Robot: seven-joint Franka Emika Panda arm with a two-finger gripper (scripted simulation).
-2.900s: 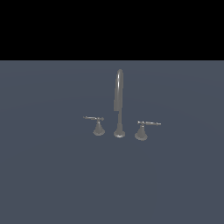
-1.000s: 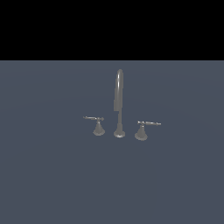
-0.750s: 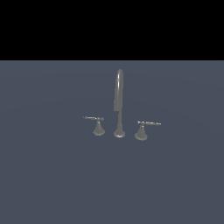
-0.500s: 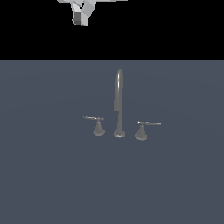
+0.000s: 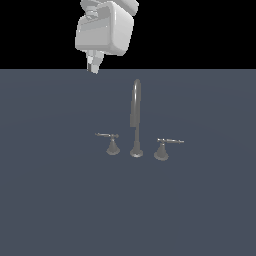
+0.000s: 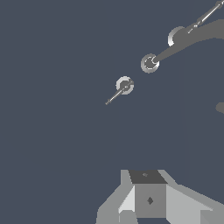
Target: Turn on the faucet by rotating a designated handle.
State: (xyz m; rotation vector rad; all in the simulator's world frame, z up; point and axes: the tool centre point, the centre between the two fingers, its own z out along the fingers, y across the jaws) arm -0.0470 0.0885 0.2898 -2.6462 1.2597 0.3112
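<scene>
White arm point(image 5: 105, 27) high above faucet point(image 5: 135, 120)

Dull grey metal faucet point(image 5: 135, 120), slightly shiny cone bases, smooth glossy white end effector point(image 5: 93, 67) housing, matt slate floor point(image 5: 60, 200)

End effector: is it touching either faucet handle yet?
No. In the exterior view the end effector hangs high above the faucet, well clear of the handle and its twin.

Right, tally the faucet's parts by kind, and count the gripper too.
Lever handles: 2, the handle on the exterior view's left and its twin handle on the right.
Spout: 1, the arched spout between them.
Gripper: 1, the gripper high above.
Total: 4.
</scene>
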